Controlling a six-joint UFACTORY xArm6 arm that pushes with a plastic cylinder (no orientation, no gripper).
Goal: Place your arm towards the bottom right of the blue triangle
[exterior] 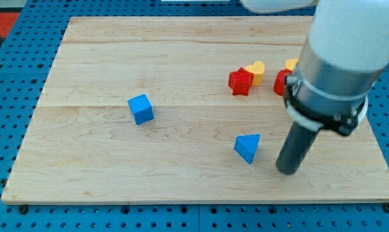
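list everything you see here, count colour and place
board: 1, pale wood, fills most of the view
pegboard: 1, blue, under and around the board
blue cube: 1, blue, left of centre
blue triangle: 1, blue, right of centre, toward the view's bottom
red star: 1, red, upper right, touching the yellow heart
yellow heart: 1, yellow, just right of the red star
red block: 1, red, upper right, partly hidden by the arm, shape unclear
yellow block: 1, yellow, above the red block, mostly hidden
arm: 1, white and grey, right side
my tip: 1, dark rod end, right of and slightly below the blue triangle, not touching
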